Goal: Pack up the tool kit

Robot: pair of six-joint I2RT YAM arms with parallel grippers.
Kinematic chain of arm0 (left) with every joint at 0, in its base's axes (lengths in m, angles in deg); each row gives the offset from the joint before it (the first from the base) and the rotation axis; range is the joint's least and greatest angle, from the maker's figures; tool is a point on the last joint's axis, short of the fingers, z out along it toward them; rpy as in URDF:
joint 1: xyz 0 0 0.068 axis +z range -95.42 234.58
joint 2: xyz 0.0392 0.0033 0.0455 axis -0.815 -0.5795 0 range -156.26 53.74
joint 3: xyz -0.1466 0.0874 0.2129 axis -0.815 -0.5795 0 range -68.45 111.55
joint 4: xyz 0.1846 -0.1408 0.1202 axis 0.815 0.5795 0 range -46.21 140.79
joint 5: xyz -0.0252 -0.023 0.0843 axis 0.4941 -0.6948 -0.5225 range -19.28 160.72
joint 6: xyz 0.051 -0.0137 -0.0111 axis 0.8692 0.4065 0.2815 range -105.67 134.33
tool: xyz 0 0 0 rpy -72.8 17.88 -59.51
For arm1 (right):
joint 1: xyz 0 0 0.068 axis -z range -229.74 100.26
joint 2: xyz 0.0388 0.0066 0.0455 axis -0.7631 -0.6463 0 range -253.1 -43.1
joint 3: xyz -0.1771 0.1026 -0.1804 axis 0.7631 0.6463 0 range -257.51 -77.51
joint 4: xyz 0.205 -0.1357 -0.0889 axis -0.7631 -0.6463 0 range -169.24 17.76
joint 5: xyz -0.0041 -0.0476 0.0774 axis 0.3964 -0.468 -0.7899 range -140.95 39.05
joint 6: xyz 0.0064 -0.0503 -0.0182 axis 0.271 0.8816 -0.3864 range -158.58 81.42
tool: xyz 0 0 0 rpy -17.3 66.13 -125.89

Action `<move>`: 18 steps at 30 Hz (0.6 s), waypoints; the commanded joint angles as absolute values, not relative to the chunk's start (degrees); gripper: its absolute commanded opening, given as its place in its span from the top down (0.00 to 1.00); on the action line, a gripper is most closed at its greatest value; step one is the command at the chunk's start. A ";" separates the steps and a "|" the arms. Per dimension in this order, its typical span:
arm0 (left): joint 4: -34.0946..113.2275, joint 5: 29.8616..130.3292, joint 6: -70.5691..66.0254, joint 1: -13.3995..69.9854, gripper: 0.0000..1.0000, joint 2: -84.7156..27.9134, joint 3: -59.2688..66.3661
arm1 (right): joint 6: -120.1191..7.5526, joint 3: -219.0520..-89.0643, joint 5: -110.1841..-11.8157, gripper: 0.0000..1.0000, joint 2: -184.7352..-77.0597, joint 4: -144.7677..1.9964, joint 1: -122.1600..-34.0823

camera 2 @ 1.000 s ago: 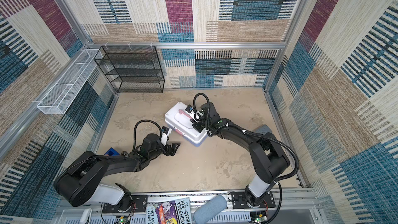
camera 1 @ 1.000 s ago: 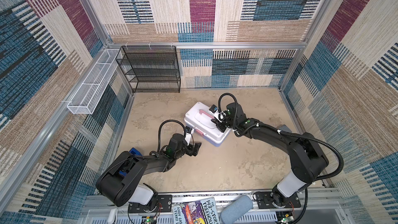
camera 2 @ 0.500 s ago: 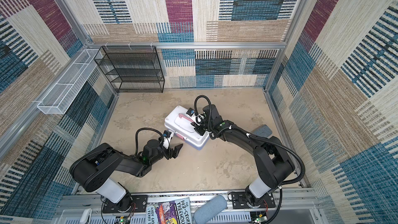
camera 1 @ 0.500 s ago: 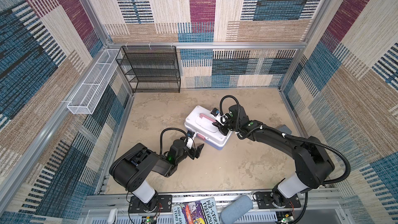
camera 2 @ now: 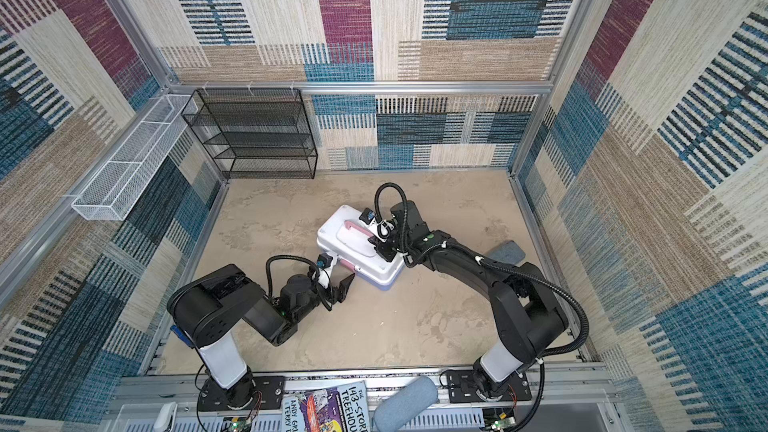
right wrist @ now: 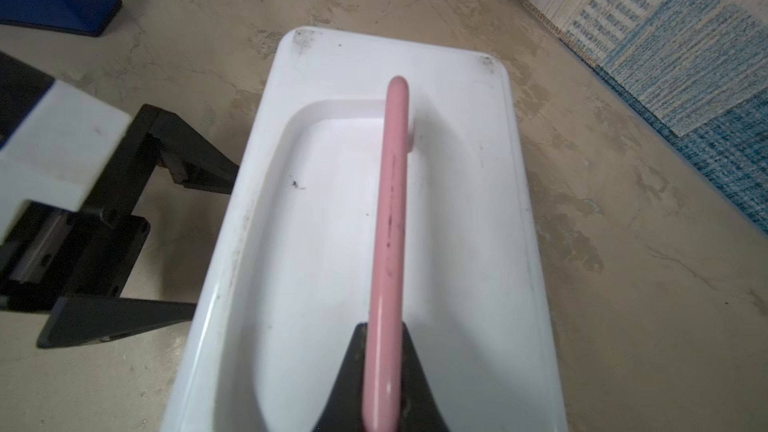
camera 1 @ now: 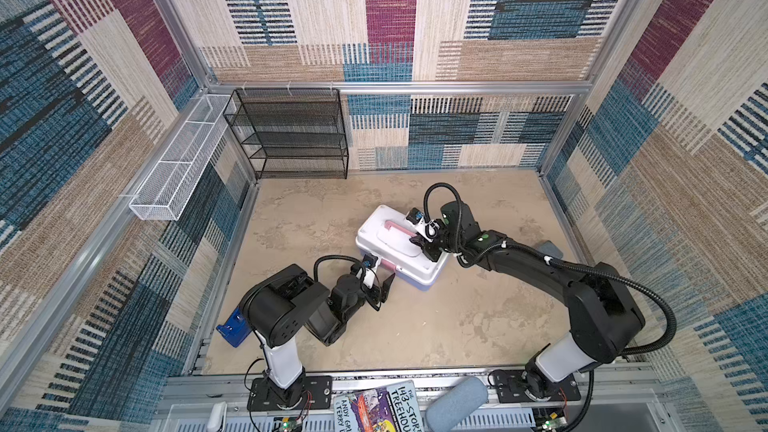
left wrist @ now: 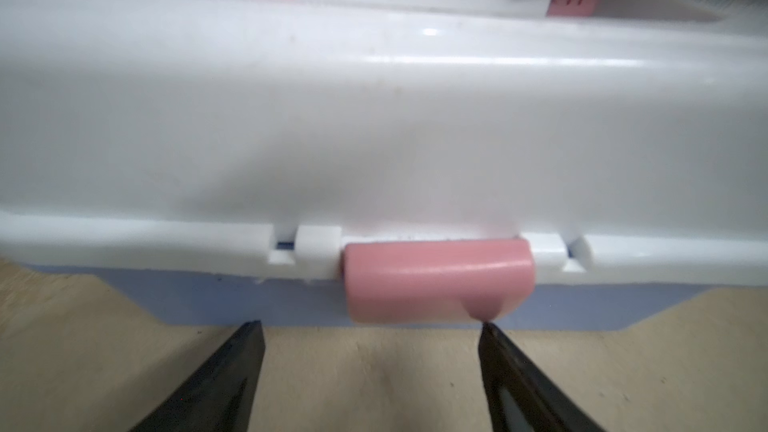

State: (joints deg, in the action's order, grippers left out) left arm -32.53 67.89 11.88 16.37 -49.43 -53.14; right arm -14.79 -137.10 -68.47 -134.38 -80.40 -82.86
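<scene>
Tool kit [camera 1: 384,243] sits closed around the middle of my counter [camera 1: 457,317], white lid down on the lavender base. My right gripper [right wrist: 383,328] is clamped tight on the pink handle [right wrist: 390,201], at its right end. My left gripper [left wrist: 369,326] hovers just beside the kit's near-left side, jaws spread wide with nothing between them. One fingertip [left wrist: 500,363] is right at the lower edge of the pink latch [left wrist: 438,280]. A dark blue tape dispenser [camera 1: 232,328] lies at the near left.
</scene>
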 commanded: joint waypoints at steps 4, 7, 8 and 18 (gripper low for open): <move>-37.03 67.41 13.63 16.36 0.16 -50.06 -52.42 | -14.91 -137.62 -67.12 0.89 -136.44 -87.75 -82.97; -36.99 67.17 13.63 16.27 0.18 -50.31 -51.88 | -15.07 -138.05 -67.08 0.89 -136.88 -87.85 -82.96; -36.99 67.36 13.72 16.37 0.19 -50.40 -51.66 | -15.03 -138.11 -67.03 0.89 -136.92 -87.88 -83.01; -36.98 67.24 13.28 16.26 0.24 -51.49 -51.30 | -14.94 -138.28 -66.33 0.89 -137.32 -88.01 -82.97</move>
